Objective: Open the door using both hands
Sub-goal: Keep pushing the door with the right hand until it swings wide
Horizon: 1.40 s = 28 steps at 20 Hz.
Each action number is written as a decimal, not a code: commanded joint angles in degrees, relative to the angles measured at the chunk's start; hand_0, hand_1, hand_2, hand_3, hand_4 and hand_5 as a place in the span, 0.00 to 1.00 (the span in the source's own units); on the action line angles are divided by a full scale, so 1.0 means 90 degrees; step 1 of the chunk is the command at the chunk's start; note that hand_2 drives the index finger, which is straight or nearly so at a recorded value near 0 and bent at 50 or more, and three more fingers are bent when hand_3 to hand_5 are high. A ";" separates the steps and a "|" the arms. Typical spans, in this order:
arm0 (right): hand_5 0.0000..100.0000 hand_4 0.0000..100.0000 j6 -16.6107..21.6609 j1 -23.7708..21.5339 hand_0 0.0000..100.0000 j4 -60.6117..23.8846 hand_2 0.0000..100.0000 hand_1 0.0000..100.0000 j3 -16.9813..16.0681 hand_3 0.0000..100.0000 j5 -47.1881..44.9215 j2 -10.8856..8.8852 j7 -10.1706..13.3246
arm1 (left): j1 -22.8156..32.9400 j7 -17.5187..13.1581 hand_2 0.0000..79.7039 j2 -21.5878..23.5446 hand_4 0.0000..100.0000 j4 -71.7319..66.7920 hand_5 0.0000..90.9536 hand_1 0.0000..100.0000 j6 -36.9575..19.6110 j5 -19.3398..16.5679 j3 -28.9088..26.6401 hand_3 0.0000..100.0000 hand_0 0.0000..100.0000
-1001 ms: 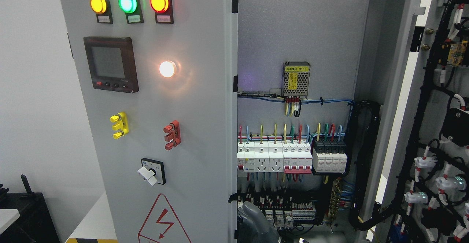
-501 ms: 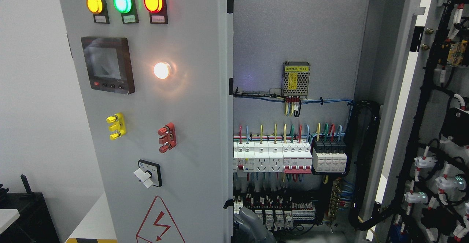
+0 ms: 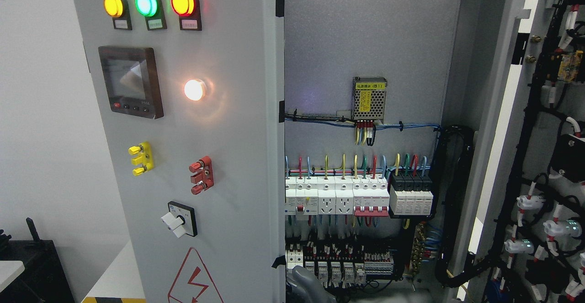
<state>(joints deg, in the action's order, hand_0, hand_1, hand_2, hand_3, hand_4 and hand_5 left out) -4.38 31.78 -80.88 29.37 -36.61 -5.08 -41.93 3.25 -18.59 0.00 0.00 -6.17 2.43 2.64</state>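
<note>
Fingers: grey hand [image 3: 306, 284] at bottom edge beside left door [image 3: 219, 156], side and grip unclear | door: tall, upright, ajar | yellow label [image 3: 369, 85] on power supply unreadable.

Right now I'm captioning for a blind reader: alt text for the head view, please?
An electrical cabinet stands open: its left door, carrying lit indicator lamps, is swung partway out, exposing breakers. A grey robot hand shows at the door's right edge, low in the picture.
</note>
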 commanded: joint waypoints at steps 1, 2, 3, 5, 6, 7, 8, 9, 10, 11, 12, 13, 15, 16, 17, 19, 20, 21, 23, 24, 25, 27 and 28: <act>0.00 0.00 0.0018 -0.0025 0.00 -0.0262 0.00 0.00 0.0281 0.00 -0.0005 0.0007 0.0000 | 0.0000 0.0005 0.00 -0.0215 0.04 0.0186 0.00 0.00 0.0002 0.0004 0.0000 0.00 0.00; 0.00 0.00 0.0018 -0.0035 0.00 -0.0301 0.00 0.00 0.0281 0.00 -0.0005 0.0007 0.0000 | 0.0000 0.0005 0.00 -0.0215 0.04 0.0186 0.00 0.00 0.0002 0.0004 0.0000 0.00 0.00; 0.00 0.00 0.0018 -0.0035 0.00 -0.0330 0.00 0.00 0.0291 0.00 -0.0005 0.0007 0.0000 | 0.0000 0.0005 0.00 -0.0215 0.04 0.0186 0.00 0.00 0.0002 0.0004 0.0000 0.00 0.00; 0.00 0.00 0.0018 -0.0054 0.00 -0.0369 0.00 0.00 0.0339 0.00 -0.0005 0.0007 0.0000 | 0.0000 0.0005 0.00 -0.0215 0.04 0.0186 0.00 0.00 0.0002 0.0004 0.0000 0.00 0.00; 0.00 0.00 0.0018 -0.0064 0.00 -0.0398 0.00 0.00 0.0349 0.00 -0.0005 0.0007 0.0000 | 0.0000 0.0005 0.00 -0.0215 0.04 0.0186 0.00 0.00 0.0002 0.0004 0.0000 0.00 0.00; 0.00 0.00 0.0018 -0.0084 0.00 -0.0428 0.00 0.00 0.0378 0.00 -0.0005 0.0007 0.0000 | 0.0000 0.0005 0.00 -0.0215 0.04 0.0186 0.00 0.00 0.0002 0.0004 0.0000 0.00 0.00; 0.00 0.00 0.0018 -0.0103 0.00 -0.0428 0.00 0.00 0.0398 0.00 -0.0005 0.0007 0.0000 | 0.0000 0.0005 0.00 -0.0215 0.04 0.0186 0.00 0.00 0.0002 -0.0006 0.0000 0.00 0.00; 0.00 0.00 0.0018 -0.0103 0.00 -0.0428 0.00 0.00 0.0408 0.00 -0.0005 0.0007 0.0000 | 0.0000 0.0005 0.00 -0.0215 0.04 0.0186 0.00 0.00 0.0002 0.0003 0.0000 0.00 0.00; 0.00 0.00 0.0018 -0.0113 0.00 -0.0428 0.00 0.00 0.0437 0.00 -0.0005 0.0007 0.0010 | 0.0000 0.0005 0.00 -0.0215 0.04 0.0186 0.00 0.00 0.0002 0.0004 0.0000 0.00 0.00; 0.00 0.00 0.0018 -0.0113 0.00 -0.0447 0.00 0.00 0.0466 0.00 0.0005 0.0007 0.0010 | 0.0000 0.0005 0.00 -0.0215 0.04 0.0186 0.00 0.00 0.0002 -0.0006 0.0000 0.00 0.00; 0.00 0.00 0.0018 -0.0113 0.00 -0.0476 0.00 0.00 0.0486 0.00 -0.0005 0.0007 0.0010 | 0.0000 0.0005 0.00 -0.0215 0.04 0.0186 0.00 0.00 0.0002 0.0003 0.0000 0.00 0.00; 0.00 0.00 0.0018 -0.0123 0.00 -0.0477 0.00 0.00 0.0486 0.00 -0.0005 0.0007 0.0010 | 0.0000 0.0005 0.00 -0.0215 0.04 0.0186 0.00 0.00 0.0002 0.0004 0.0000 0.00 0.00; 0.00 0.00 0.0018 -0.0123 0.00 -0.0506 0.00 0.00 0.0496 0.00 0.0005 0.0017 0.0010 | 0.0000 0.0005 0.00 -0.0215 0.04 0.0186 0.00 0.00 0.0002 0.0004 0.0000 0.00 0.00; 0.00 0.00 0.0018 -0.0123 0.00 -0.0525 0.00 0.00 0.0496 0.00 0.0005 0.0027 0.0010 | 0.0000 0.0005 0.00 -0.0215 0.04 0.0186 0.00 0.00 0.0002 0.0004 0.0000 0.00 0.00; 0.00 0.00 0.0018 -0.0123 0.00 -0.0526 0.00 0.00 0.0496 0.00 0.0005 0.0017 0.0010 | 0.0000 0.0005 0.00 -0.0215 0.04 0.0186 0.00 0.00 0.0002 0.0004 0.0000 0.00 0.00; 0.00 0.00 0.0018 -0.0133 0.00 -0.0564 0.00 0.00 0.0496 0.00 0.0005 0.0017 0.0010 | 0.0000 0.0005 0.00 -0.0215 0.04 0.0186 0.00 0.00 0.0002 -0.0006 0.0000 0.00 0.00; 0.00 0.00 0.0018 -0.0152 0.00 -0.0594 0.00 0.00 0.0515 0.00 -0.0005 0.0017 0.0010 | 0.0000 0.0005 0.00 -0.0215 0.04 0.0186 0.00 0.00 0.0002 0.0003 0.0000 0.00 0.00; 0.00 0.00 0.0018 -0.0162 0.00 -0.0613 0.00 0.00 0.0554 0.00 -0.0005 0.0017 0.0010 | 0.0000 0.0005 0.00 -0.0215 0.04 0.0186 0.00 0.00 0.0002 -0.0006 0.0000 0.00 0.00; 0.00 0.00 0.0018 -0.0172 0.00 -0.0652 0.00 0.00 0.0633 0.00 0.0005 0.0027 0.0020 | 0.0000 0.0005 0.00 -0.0215 0.04 0.0186 0.00 0.00 0.0002 0.0004 0.0000 0.00 0.00; 0.00 0.00 0.0018 -0.0172 0.00 -0.0662 0.00 0.00 0.0652 0.00 0.0005 0.0027 0.0020 | 0.0000 0.0005 0.00 -0.0215 0.04 0.0186 0.00 0.00 0.0002 0.0004 0.0000 0.00 0.00; 0.00 0.00 0.0018 -0.0172 0.00 -0.0682 0.00 0.00 0.0671 0.00 0.0005 0.0037 0.0020 | 0.0000 0.0005 0.00 -0.0215 0.04 0.0186 0.00 0.00 0.0002 -0.0006 0.0000 0.00 0.00; 0.00 0.00 0.0008 -0.0172 0.00 -0.0701 0.00 0.00 0.0720 0.00 0.0005 0.0066 0.0049 | 0.0000 0.0005 0.00 -0.0215 0.04 0.0186 0.00 0.00 0.0002 0.0004 0.0000 0.00 0.00; 0.00 0.00 0.0008 -0.0172 0.00 -0.0701 0.00 0.00 0.0769 0.00 0.0015 0.0085 0.0059 | 0.0000 0.0005 0.00 -0.0215 0.04 0.0186 0.00 0.00 0.0002 0.0004 0.0000 0.00 0.00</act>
<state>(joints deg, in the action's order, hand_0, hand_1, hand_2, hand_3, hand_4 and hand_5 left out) -4.20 30.38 -85.74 34.09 -36.58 -4.83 -41.66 3.25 -18.59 0.00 0.00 -6.17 2.44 2.64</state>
